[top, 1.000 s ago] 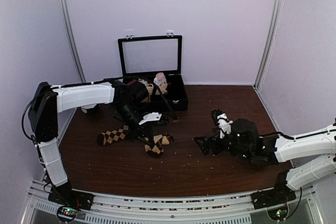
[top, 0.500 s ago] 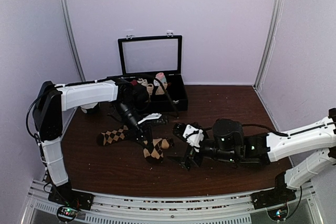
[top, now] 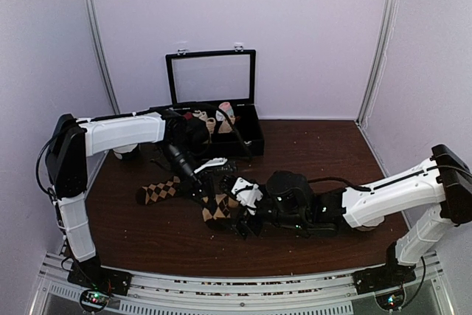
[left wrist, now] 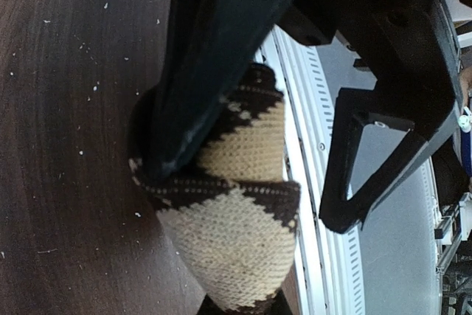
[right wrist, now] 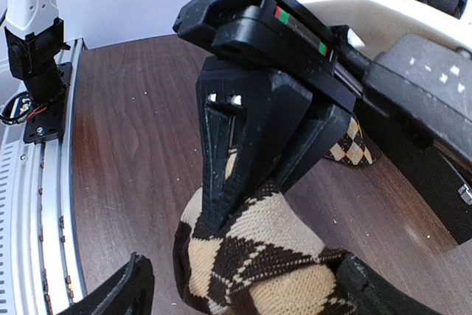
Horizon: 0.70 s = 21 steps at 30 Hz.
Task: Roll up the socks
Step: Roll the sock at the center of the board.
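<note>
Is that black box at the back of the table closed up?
No, the black box is open: its lid stands upright, and small sock rolls show inside.

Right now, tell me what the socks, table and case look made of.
Socks: soft knitted yarn, matte; stitch rows show in the brown and tan diamonds.
Table: dark wood or wood-look laminate, slight sheen; streaky grain shows.
Case: black, probably hard plastic; smooth rigid frame, too small to be sure.
</note>
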### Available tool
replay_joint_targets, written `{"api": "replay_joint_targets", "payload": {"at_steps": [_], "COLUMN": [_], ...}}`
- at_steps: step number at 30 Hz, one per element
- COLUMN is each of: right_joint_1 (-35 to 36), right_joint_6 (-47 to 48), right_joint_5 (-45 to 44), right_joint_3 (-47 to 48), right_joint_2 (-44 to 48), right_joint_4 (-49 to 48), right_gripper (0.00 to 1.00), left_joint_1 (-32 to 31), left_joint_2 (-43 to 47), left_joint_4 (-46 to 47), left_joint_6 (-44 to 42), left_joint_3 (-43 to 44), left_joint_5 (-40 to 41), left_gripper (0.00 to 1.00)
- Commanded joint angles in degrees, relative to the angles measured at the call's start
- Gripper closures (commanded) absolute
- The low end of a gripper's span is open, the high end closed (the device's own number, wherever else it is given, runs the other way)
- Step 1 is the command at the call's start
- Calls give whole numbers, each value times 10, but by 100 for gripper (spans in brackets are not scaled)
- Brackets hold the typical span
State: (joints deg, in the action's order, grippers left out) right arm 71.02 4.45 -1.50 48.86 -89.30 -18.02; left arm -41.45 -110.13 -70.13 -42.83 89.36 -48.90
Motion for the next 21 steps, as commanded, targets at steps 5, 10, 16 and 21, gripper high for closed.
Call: {"api": "replay_joint_targets", "payload": {"at_steps": [5,10,16,21], "right_joint_1": [1,-8,-19,-28], "right_joint_6": [-16,-13,-32,-116], "right_joint_5": [-24,11,69,71], "right_joint_3": [32,22,49,58], "right_joint_2": [-35,-29,-32,-40], "right_joint_4": [-16,2,44,47], "right_gripper": [40,72,100,100], "left_joint_1": [-1,-2,-3,-5], "left_joint_2": [31,39,44,84], "left_joint_4": [-15,-53,-52,22], "left_joint_6": [-18,-59,-64,-23], "left_joint_3": [3,2,-1,-28], "left_joint_5": [-21,-28,-17,50], "left_gripper": [100,100,90,49]}}
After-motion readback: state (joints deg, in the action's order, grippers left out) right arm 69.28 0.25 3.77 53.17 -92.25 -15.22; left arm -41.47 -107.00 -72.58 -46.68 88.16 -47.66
